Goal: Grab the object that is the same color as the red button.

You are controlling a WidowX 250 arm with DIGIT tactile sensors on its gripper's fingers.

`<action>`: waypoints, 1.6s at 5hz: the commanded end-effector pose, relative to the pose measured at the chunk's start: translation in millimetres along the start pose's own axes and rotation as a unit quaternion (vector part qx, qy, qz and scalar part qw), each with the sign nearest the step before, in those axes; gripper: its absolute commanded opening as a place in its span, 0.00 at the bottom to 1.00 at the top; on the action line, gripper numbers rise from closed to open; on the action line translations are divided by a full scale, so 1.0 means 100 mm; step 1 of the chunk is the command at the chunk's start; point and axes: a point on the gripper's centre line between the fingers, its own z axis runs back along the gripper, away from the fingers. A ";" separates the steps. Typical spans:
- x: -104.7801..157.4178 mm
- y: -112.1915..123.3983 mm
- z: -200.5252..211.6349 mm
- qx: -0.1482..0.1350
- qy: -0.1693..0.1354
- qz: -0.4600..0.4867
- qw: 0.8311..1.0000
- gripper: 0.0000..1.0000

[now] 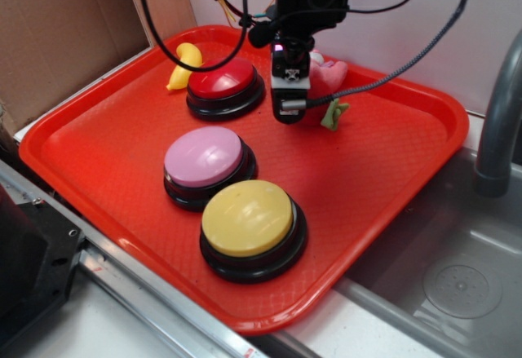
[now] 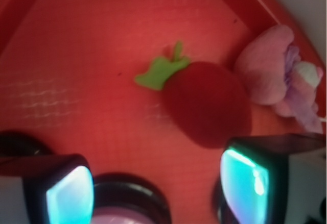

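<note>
1. Hovering over the far part of the red tray (image 1: 98,154), the gripper (image 1: 289,101) hangs low, just right of the red button (image 1: 225,78) in the exterior view.
2. Jaws: spread wide in the wrist view, one fingertip (image 2: 66,193) at lower left, the other at lower right. Nothing is held; bare tray and part of the fruit show between them.
3. Target: the dark-red plush fruit (image 2: 207,101) lies flat on the tray, matching the red button's dome in colour. In the exterior view it is mostly hidden behind the gripper; only its green leafy tip (image 1: 334,115) pokes out to the right.
4. Key relation (wrist view): the fruit sits ahead of the jaws and off toward the right-hand fingertip, whose upper corner overlaps the fruit's lower edge. It is not centred in the gap.
5. Long axis: runs diagonally, leaf at upper left, rounded body toward lower right.
6. Neighbours: pink plush toy (image 2: 278,76) just beside the fruit, possibly touching. Yellow banana-shaped toy (image 1: 184,63) lies beyond the red button. Pink button (image 1: 204,156) and yellow button (image 1: 247,217) stand nearer the camera, close together.
7. Judgement: the gripper needs shifting forward and toward the fruit before closing; the pink toy could get caught.
</note>
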 end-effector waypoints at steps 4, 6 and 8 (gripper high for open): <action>0.20 0.27 -0.24 0.050 0.031 0.148 0.987 1.00; 0.20 0.29 -0.28 0.038 0.045 0.161 0.985 0.00; 0.17 0.26 -0.31 0.057 0.056 0.177 0.981 0.00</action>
